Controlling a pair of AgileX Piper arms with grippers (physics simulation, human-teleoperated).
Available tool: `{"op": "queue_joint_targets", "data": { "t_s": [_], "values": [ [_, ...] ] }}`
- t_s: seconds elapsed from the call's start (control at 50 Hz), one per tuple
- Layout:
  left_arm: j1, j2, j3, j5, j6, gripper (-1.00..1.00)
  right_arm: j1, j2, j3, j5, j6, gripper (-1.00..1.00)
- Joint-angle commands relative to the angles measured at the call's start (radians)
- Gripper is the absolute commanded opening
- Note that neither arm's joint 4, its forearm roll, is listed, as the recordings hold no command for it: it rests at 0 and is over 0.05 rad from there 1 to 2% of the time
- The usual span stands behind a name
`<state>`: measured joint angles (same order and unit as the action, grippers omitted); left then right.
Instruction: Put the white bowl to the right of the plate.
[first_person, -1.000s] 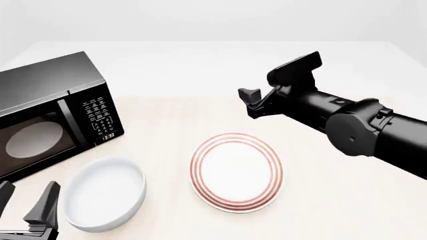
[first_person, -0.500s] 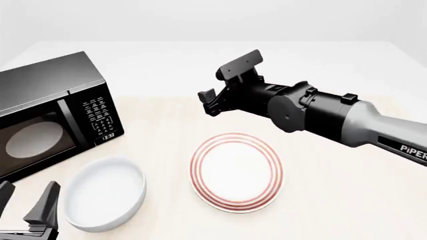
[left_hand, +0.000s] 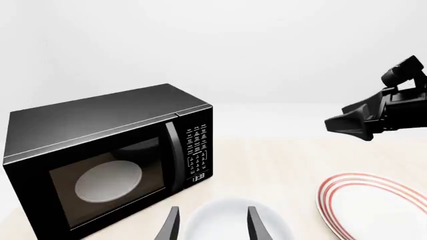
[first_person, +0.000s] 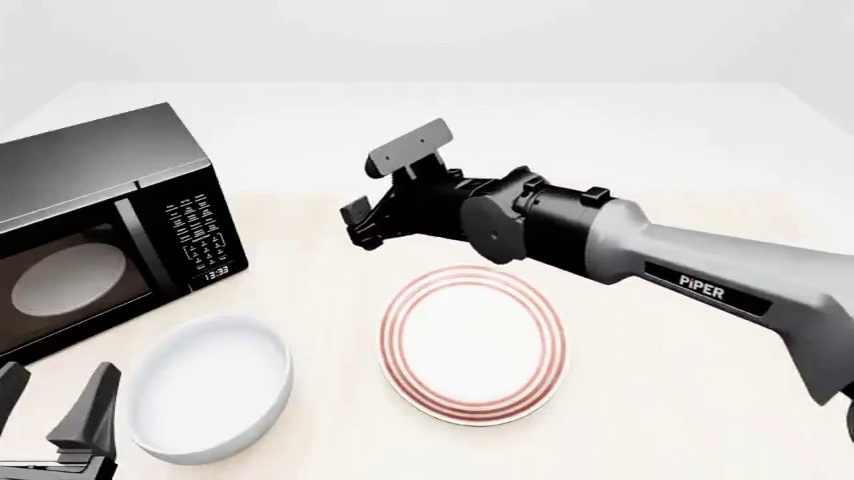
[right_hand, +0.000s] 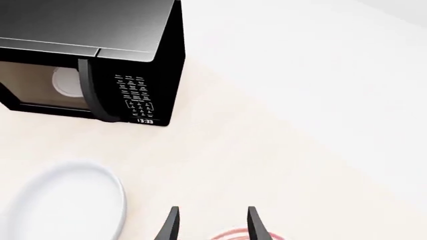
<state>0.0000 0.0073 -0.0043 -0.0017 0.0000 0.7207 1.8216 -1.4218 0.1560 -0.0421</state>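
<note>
**Right arm sweeping left toward the bowl**

A pale bench (first_person: 667, 420) under a blank white backdrop is carrying a black microwave (first_person: 100, 225) at about 9 o'clock, the red-ringed plate (first_person: 473, 345) near centre, and the white bowl (first_person: 207, 388) at 7 o'clock, just beside the plate's left edge. Over the last second the right pincer (first_person: 363, 222) has been swinging from 2 o'clock across the plate's far side, now hanging above the bench at the plate's 11 o'clock with its fingers spread and empty. That is suggesting the right arm is going for the bowl, which is lying toward 7 o'clock of this pincer, well apart. The left pincer (first_person: 54, 415) is idling released, just beside the bowl's left rim.
</note>
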Motion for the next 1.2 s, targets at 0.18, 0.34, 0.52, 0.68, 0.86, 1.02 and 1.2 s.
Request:
{"op": "queue_joint_targets", "data": {
  "t_s": [0.18, 0.34, 0.52, 0.68, 0.86, 1.02, 1.2],
  "values": [
    [0.0, 0.0, 0.0, 0.0, 0.0, 1.0, 0.067, 0.121, -0.11, 0.031, 0.046, 1.0],
    [0.0, 0.0, 0.0, 0.0, 0.0, 1.0, 0.079, 0.16, -0.139, 0.038, 0.047, 1.0],
    [0.0, 0.0, 0.0, 0.0, 0.0, 1.0, 0.097, 0.211, -0.19, 0.058, 0.058, 1.0],
    [0.0, 0.0, 0.0, 0.0, 0.0, 1.0, 0.115, 0.251, -0.216, 0.052, 0.084, 1.0],
    [0.0, 0.0, 0.0, 0.0, 0.0, 1.0, 0.145, 0.285, -0.258, 0.063, 0.099, 1.0],
    [0.0, 0.0, 0.0, 0.0, 0.0, 1.0, 0.163, 0.31, -0.265, 0.058, 0.108, 1.0],
    [0.0, 0.0, 0.0, 0.0, 0.0, 1.0, 0.182, 0.336, -0.269, 0.048, 0.135, 1.0]
  ]
}}
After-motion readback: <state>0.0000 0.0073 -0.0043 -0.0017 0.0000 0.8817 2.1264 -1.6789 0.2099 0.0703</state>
